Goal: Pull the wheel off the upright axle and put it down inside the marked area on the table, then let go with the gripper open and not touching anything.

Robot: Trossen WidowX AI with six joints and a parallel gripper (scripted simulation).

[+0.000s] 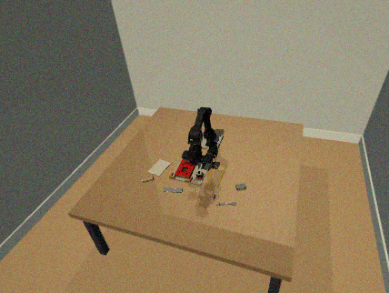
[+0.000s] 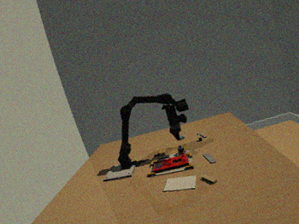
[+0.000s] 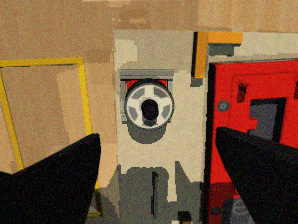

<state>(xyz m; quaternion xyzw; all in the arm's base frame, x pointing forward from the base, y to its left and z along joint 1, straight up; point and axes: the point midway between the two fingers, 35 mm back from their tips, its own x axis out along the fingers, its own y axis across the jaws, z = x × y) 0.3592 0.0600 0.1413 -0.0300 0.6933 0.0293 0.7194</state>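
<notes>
Wheel (image 3: 149, 110) sits on its axle, untouched. Gripper (image 3: 156, 170) hangs above, fingers released, empty. Risk: an off-centre descent would strike the red block (image 3: 255, 115) at right.

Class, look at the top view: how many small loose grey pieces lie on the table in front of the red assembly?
4: one just in front of the red assembly, one further right, a tiny one between them, one nearest the table's front edge. The arm may hide others.

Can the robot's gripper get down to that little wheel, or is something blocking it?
Probably yes. The gripper hangs open above the wheel, which sits on its axle in the gap between the two fingers. Nothing shows between them, and the red block stands off to one side.
</notes>
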